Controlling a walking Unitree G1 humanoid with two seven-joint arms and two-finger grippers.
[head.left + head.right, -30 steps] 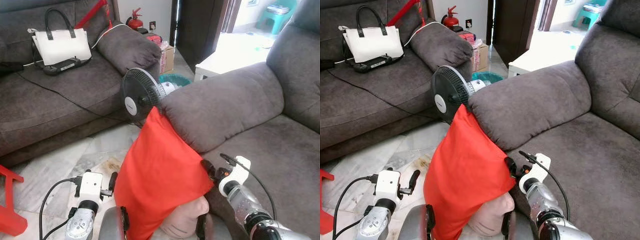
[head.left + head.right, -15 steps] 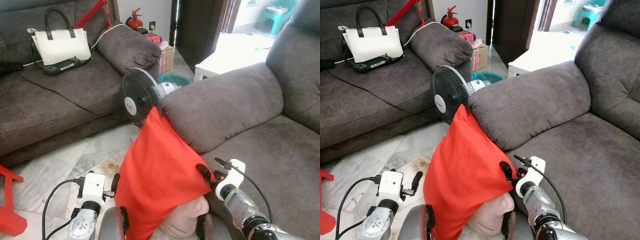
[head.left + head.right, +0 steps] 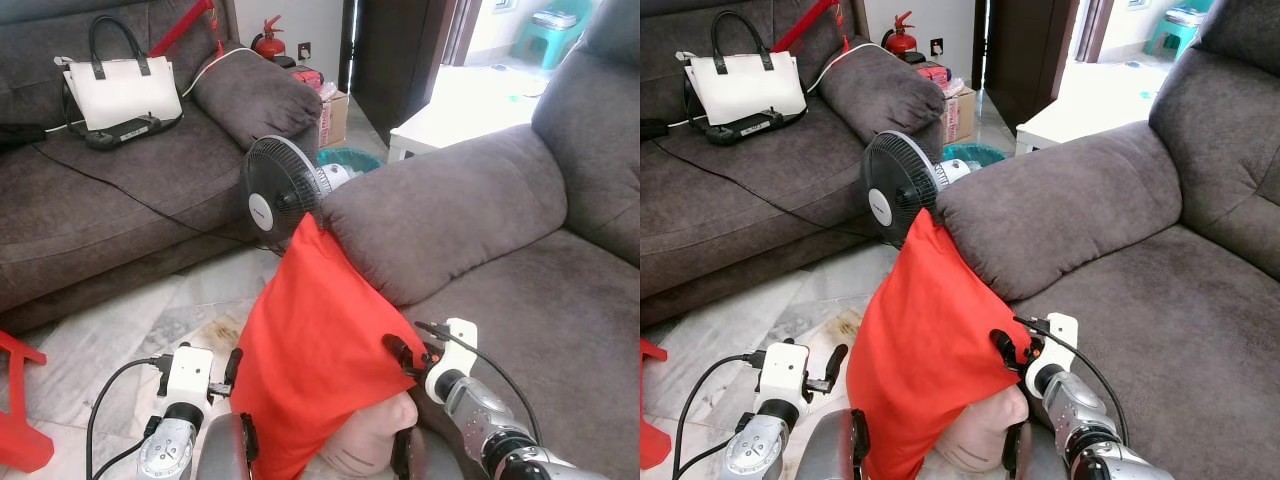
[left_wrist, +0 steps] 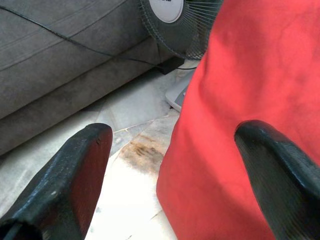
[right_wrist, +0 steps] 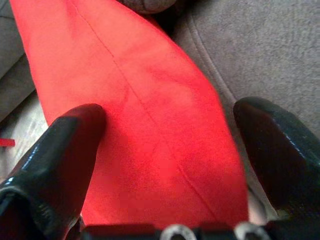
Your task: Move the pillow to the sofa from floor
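A red pillow (image 3: 315, 340) stands on end on the floor, its top corner leaning on the grey sofa's armrest (image 3: 440, 210). My left gripper (image 3: 232, 362) is open at the pillow's left edge, low down. In the left wrist view one finger (image 4: 280, 170) lies in front of the red cloth and the other (image 4: 75, 170) over the floor tiles. My right gripper (image 3: 1000, 345) is open at the pillow's right edge, beside the sofa's front. In the right wrist view the red pillow (image 5: 150, 125) lies between its two spread fingers (image 5: 60, 150).
A black standing fan (image 3: 280, 190) is right behind the pillow. The sofa seat (image 3: 560, 310) lies to the right. A second sofa (image 3: 100, 200) at the left holds a white handbag (image 3: 120, 90). A red stool (image 3: 15, 410) is at the far left.
My right gripper has moved left, closer onto the pillow's right edge. The left gripper has edged slightly toward the pillow. The pillow has not moved.
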